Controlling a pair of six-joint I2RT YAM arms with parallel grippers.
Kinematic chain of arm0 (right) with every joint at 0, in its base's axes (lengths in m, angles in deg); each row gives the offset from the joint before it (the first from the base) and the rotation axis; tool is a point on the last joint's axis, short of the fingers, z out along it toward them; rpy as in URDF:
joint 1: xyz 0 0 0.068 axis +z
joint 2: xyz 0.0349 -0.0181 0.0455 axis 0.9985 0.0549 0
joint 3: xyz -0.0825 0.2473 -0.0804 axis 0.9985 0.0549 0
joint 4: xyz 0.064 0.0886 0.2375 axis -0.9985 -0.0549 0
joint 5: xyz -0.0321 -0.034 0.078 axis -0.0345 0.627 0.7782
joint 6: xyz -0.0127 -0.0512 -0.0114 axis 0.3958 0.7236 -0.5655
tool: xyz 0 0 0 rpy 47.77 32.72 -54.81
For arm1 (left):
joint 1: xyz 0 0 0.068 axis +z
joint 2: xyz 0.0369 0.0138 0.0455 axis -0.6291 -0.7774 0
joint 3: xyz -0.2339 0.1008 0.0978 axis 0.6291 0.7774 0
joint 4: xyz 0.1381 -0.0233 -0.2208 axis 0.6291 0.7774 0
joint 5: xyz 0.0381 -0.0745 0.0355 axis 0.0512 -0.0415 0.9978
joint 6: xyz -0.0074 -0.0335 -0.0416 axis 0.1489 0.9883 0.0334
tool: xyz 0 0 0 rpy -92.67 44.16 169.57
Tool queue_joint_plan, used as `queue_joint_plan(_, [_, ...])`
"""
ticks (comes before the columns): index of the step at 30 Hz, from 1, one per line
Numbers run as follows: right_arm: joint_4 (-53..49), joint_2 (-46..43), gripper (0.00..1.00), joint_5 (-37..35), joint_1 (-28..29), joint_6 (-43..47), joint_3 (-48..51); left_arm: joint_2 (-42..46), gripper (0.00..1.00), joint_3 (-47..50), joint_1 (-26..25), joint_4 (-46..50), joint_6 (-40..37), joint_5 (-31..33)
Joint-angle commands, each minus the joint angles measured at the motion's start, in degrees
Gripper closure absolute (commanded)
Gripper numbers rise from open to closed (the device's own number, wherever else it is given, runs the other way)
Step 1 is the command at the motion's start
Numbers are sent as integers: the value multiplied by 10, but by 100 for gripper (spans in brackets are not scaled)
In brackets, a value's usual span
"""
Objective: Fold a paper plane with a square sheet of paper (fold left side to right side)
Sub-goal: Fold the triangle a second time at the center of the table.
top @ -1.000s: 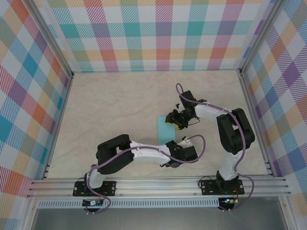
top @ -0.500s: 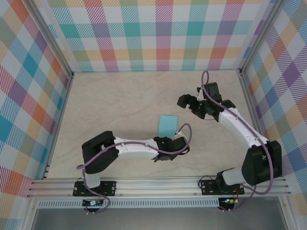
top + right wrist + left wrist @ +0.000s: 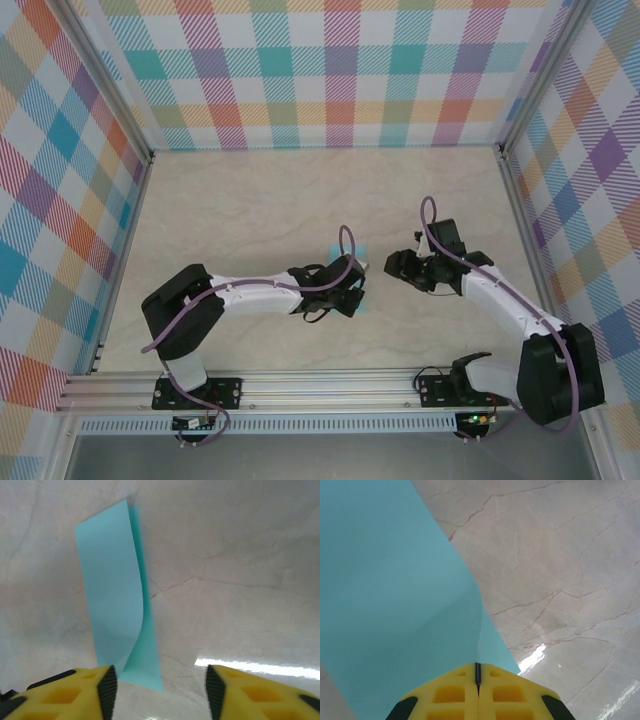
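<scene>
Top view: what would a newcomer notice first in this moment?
The loud plaid walls surround a pale marbled table. At mid-table a folded turquoise paper, upper flap bowing up, lies under the shut left tool; the right tool hovers open beside it.

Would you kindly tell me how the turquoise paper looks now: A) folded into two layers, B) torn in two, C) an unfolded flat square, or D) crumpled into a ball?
A: the right wrist view shows the paper doubled over, its upper layer bowing up off the lower one.
</scene>
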Motion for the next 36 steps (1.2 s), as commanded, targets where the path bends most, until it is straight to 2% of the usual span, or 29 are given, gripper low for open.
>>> queue_joint_plan(1, [70, 24, 61, 57, 18, -24, 20, 33, 100, 39, 24, -60, 52, -75])
queue_joint_plan(2, [77, 34, 69, 56, 27, -29, 22, 39, 100, 49, 30, -69, 57, -83])
queue_joint_plan(5, [106, 56, 80, 55, 49, -47, 30, 56, 100, 71, 51, -88, 69, -108])
queue_joint_plan(12, [157, 109, 87, 52, 113, -81, 40, 81, 100, 106, 89, -109, 85, -136])
queue_joint_plan(19, [199, 172, 88, 41, 160, -117, 44, 93, 100, 116, 110, -108, 88, -146])
queue_joint_plan(26, [147, 222, 88, 11, 179, -118, 17, 94, 100, 117, 124, -77, 72, -135])
queue_joint_plan(36, [80, 241, 88, -15, 179, -102, -2, 63, 100, 98, 154, -59, 33, -131])
